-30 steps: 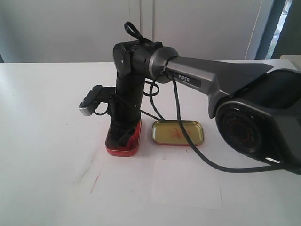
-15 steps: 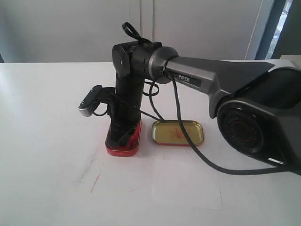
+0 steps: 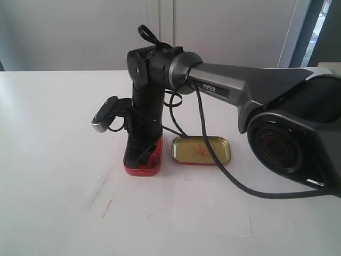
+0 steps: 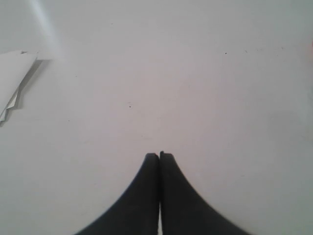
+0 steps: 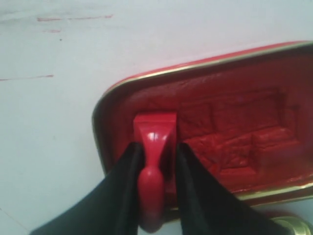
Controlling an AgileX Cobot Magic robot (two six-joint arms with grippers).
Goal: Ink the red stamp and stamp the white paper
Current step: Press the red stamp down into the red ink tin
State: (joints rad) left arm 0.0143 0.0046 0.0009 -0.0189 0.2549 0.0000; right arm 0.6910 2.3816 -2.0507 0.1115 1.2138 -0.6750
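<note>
Inking step in hand, by the look of it: red stamp (image 5: 155, 139) is clamped between the right fingers (image 5: 122, 191), one finger on each flat side of its narrow neck, just above the block base. The base is down in the red ink tin (image 5: 146, 78), on the pad close to one rounded end wall; whether it is pressed in or only touching I cannot tell. Stamp long axis runs handle-to-base in line with the fingers; the exterior view shows the right arm (image 3: 240, 88) with its wrist pointing straight down, so the stamp is judged upright, knob toward the wrist, printing face down. The stamp itself is hidden behind the arm in that view. Handling judgement: small, light, rigid plastic, smooth enough to twist in a loose hold; the waisted neck is the right place to hold it, low enough to keep the face square. The pad looks soft and already dented, so light pressure should do. Ink tin (image 3: 144, 165) sits on the worktop (image 3: 53, 160), with the gold-lined lid (image 3: 201, 151) just beside it, apart. White paper (image 3: 213, 210) lies nearer the camera than the lid; no stamped mark made out on it. Faint red streaks (image 3: 109, 205) mark the worktop beside the paper. Left fingers (image 4: 142, 196) are pressed together, holding nothing, over bare worktop.
</note>
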